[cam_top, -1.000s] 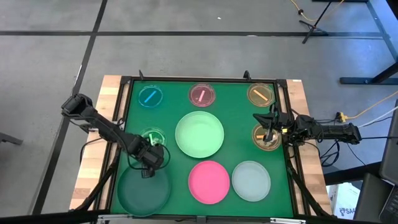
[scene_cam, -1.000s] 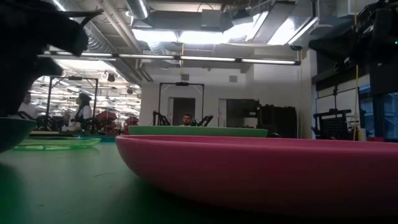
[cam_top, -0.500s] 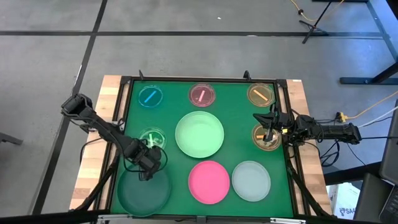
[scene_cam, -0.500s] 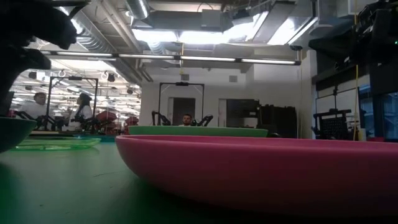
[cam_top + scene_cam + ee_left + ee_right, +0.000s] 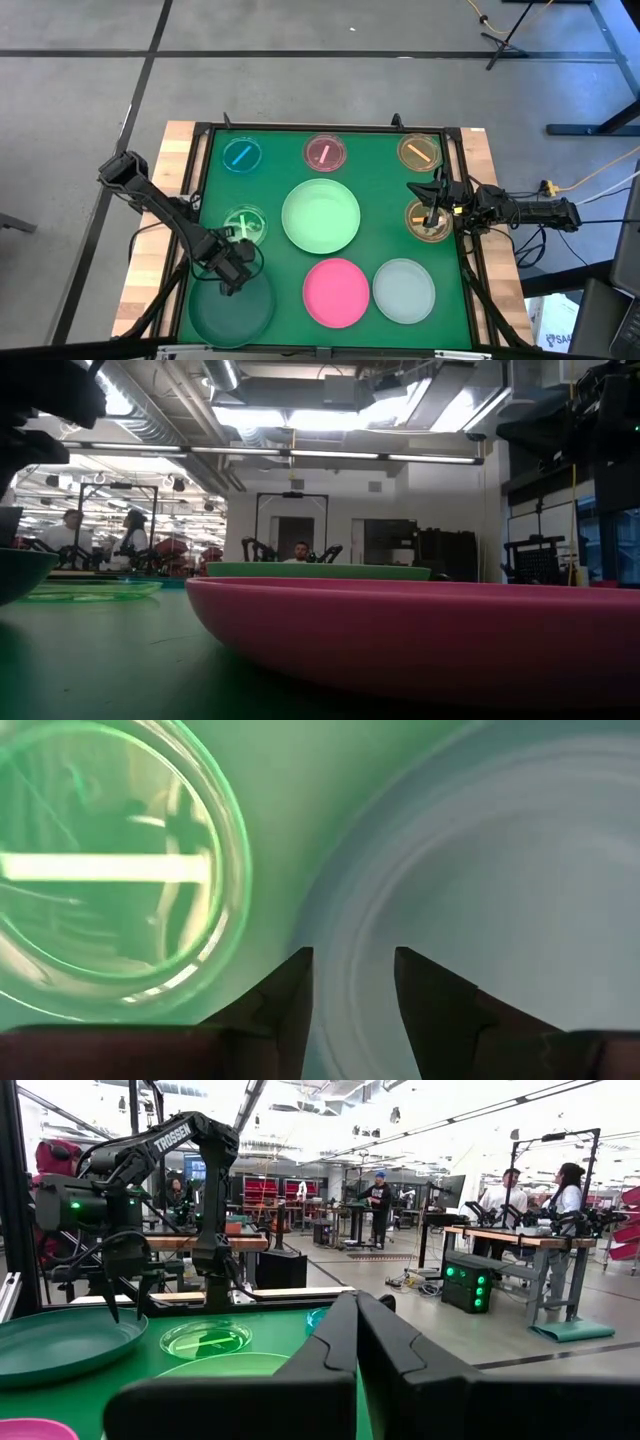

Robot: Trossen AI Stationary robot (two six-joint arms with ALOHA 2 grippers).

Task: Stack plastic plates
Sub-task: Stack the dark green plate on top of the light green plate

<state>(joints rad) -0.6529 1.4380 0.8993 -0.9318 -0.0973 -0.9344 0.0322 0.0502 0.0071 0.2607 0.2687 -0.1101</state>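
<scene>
- Presumably the step in hand is gripping the large round dark green plastic plate [image 5: 231, 306] at the table's near left corner; nothing is stacked yet, so all nine plates lie apart on the green mat [image 5: 380, 245].
- Large plates: the light green plate [image 5: 320, 215] sits mid-table, the pink plate [image 5: 335, 291] and the pale grey-white plate [image 5: 404, 290] along the near edge.
- The left gripper [image 5: 229, 279] hovers over the dark green plate's far rim, fingers slightly apart and holding nothing; in its wrist view the rim [image 5: 340, 970] lies between the fingertips [image 5: 296, 970].
- To grip well, I would lower straight until one finger is inside the rim and one outside, then close.
- Room is tight: the small translucent green plate [image 5: 243, 223] lies just beside that rim, and the black frame [image 5: 186, 270] runs near on the left.
- The right gripper [image 5: 432, 207] waits over the small brown plate [image 5: 428, 222], fingers closed, empty.
- Far-edge small plates, blue [image 5: 241, 155], pink [image 5: 325, 152] and amber [image 5: 419, 151], are well clear.
</scene>
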